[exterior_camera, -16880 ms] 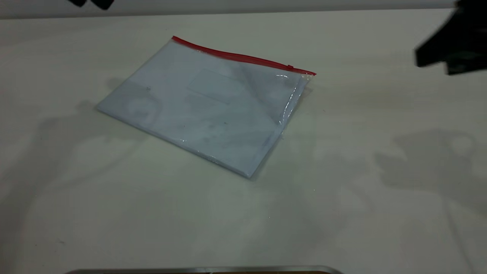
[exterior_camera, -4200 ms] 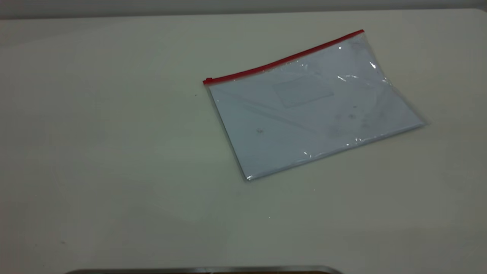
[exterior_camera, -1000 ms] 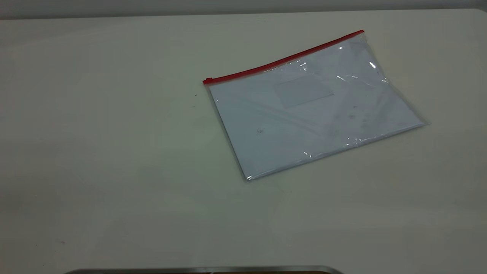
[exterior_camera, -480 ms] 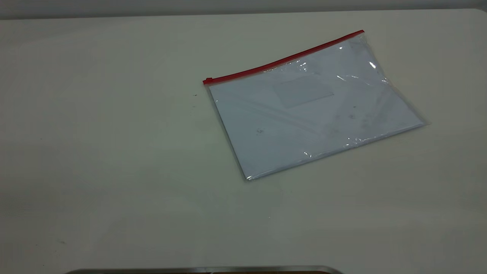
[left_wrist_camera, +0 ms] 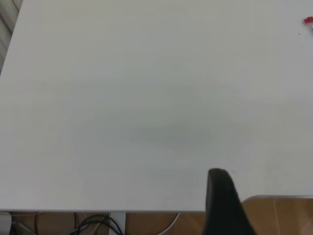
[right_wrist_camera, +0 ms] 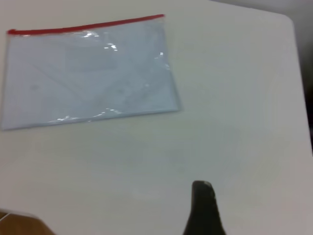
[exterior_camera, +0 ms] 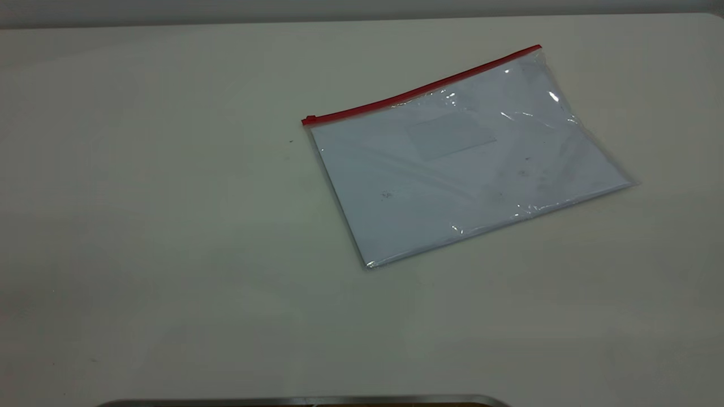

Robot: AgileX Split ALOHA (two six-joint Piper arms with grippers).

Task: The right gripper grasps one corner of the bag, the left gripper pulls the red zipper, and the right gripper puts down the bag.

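- The bag (exterior_camera: 464,164) lies flat on the table (exterior_camera: 169,226), right of centre in the exterior view, turned at a slant.
- Pale blue-white paper shows through its clear plastic, and small glints sit on the wrinkled right part.
- The red zipper (exterior_camera: 421,89) runs along the bag's far long edge, rising from lower left to upper right in that view.
- Its slider (exterior_camera: 309,119) sits at the left end of the strip, at the bag's far left corner.
- The far right corner (exterior_camera: 539,48), where the strip ends, rests on the table with nothing gripping it.
- Neither arm appears in the exterior view.
- The right gripper (right_wrist_camera: 204,208) shows in its own wrist view as a single dark finger tip above bare table, well apart from the bag (right_wrist_camera: 90,73), which lies whole farther off with its zipper (right_wrist_camera: 85,25) on the far edge.
- Whether the right gripper's fingers are apart or together cannot be told.
- The left gripper (left_wrist_camera: 222,200) likewise shows as one dark finger, near the table's (left_wrist_camera: 122,107) front edge.
- Only the red slider end (left_wrist_camera: 307,20) reaches the border of the left wrist view, well apart from that finger.
- Whether the left gripper's fingers are apart or together cannot be told either.
- Nothing touches the bag.
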